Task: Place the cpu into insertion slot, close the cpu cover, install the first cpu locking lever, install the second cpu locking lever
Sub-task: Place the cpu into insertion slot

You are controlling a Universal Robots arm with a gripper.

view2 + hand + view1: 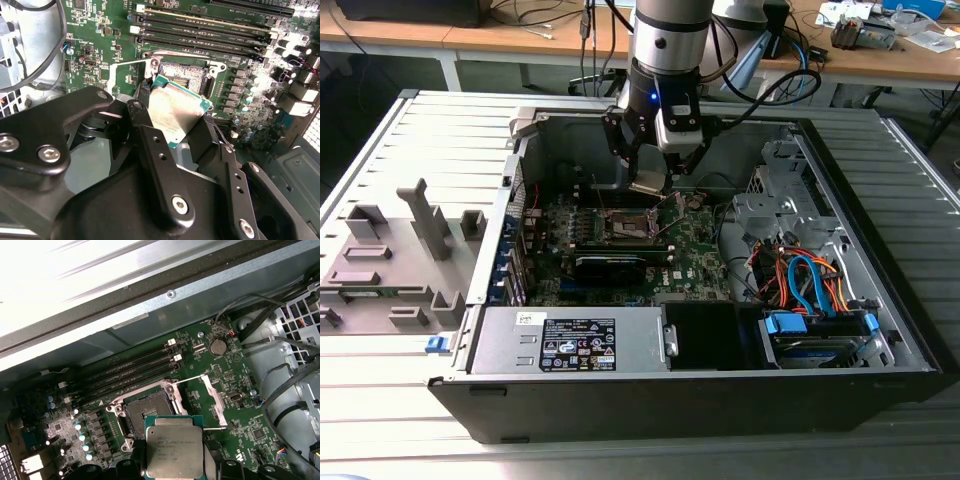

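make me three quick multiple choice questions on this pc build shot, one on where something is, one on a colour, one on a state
1. Where is the cpu?
A. seated in the insertion slot
B. held in the jaws above the board
C. lying on the grey table outside the case

2. What colour is the circuit board around the slot?
A. blue
B. red
C. green

3. What state is the insertion slot in?
A. open and empty
B. covered
C. filled by the chip

Answers:
1 B: the second wrist view shows the jaws gripping its edges, with the slot beyond it.
2 C: green shows all round the socket.
3 A: its contact field lies bare.
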